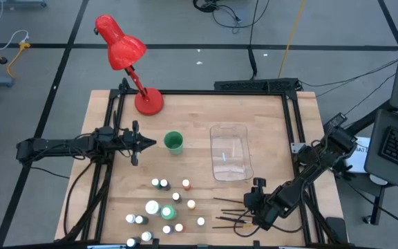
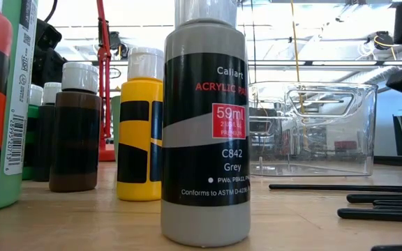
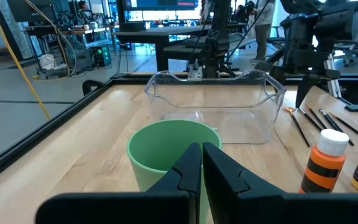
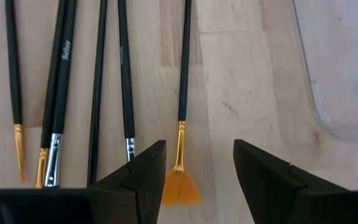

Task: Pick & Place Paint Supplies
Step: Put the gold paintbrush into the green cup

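Observation:
Several small paint bottles point(image 1: 164, 207) with white caps stand on their bases at the table's near left; in the low view a grey one point(image 2: 204, 125) is closest. Several thin dark brushes point(image 1: 230, 211) lie flat on the wood at the near right. My right gripper point(image 4: 197, 174) hangs open over their bristle ends and points steeply down. The fan brush point(image 4: 182, 93), with orange bristles, lies between its fingers, and the fingers do not touch it. My left gripper point(image 1: 150, 143) is shut and level at the table's left, just short of a green cup point(image 3: 166, 149).
A clear plastic container point(image 1: 229, 152) stands in the table's middle, right of the green cup point(image 1: 174, 142). A red desk lamp point(image 1: 126, 55) stands on its round base at the far left corner. A black frame point(image 1: 292, 124) borders the table.

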Robot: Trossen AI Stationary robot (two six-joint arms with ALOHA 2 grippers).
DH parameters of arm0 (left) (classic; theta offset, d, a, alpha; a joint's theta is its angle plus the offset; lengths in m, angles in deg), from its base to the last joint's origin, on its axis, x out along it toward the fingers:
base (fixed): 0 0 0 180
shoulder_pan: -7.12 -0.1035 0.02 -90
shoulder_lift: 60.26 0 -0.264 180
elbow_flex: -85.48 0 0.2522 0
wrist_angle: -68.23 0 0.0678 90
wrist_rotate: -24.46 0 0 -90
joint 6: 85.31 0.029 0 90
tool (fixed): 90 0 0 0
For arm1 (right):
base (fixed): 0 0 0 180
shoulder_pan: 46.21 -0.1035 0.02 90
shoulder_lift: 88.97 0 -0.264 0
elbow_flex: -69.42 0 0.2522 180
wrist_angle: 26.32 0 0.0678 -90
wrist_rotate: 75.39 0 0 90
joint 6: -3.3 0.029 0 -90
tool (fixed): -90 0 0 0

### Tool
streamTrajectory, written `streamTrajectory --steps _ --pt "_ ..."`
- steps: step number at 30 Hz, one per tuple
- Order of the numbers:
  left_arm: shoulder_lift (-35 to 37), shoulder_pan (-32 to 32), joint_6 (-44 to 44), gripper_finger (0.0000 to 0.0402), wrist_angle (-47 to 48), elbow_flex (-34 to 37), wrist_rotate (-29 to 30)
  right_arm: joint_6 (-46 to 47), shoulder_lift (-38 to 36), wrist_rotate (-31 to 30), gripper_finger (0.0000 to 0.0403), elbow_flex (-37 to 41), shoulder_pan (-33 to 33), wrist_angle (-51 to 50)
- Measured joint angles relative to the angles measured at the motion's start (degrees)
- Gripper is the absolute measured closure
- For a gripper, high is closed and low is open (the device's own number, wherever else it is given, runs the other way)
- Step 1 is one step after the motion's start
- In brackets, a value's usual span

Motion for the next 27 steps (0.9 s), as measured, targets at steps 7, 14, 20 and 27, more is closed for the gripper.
streamTrajectory --steps 7,14,20,27 --pt "0.0 0.02 -0.02 0.038 0.0 0.0 0.0 -0.01 3.15 0.01 0.0226 -0.1 -0.04 0.17" --pt "0.0 0.02 -0.01 0.038 0.01 0.0 0.0 -0.87 4.94 0.7 0.0251 -0.31 -0.09 0.79" --pt "-0.02 0.02 0.0 0.038 0.0 0.0 0.0 -2.63 4.99 2.15 0.0287 -0.17 0.15 2.82" --pt "-0.02 0.01 0.0 0.038 0.0 0.0 0.0 -2.63 5.03 5.87 0.037 -0.15 1.53 3.75"
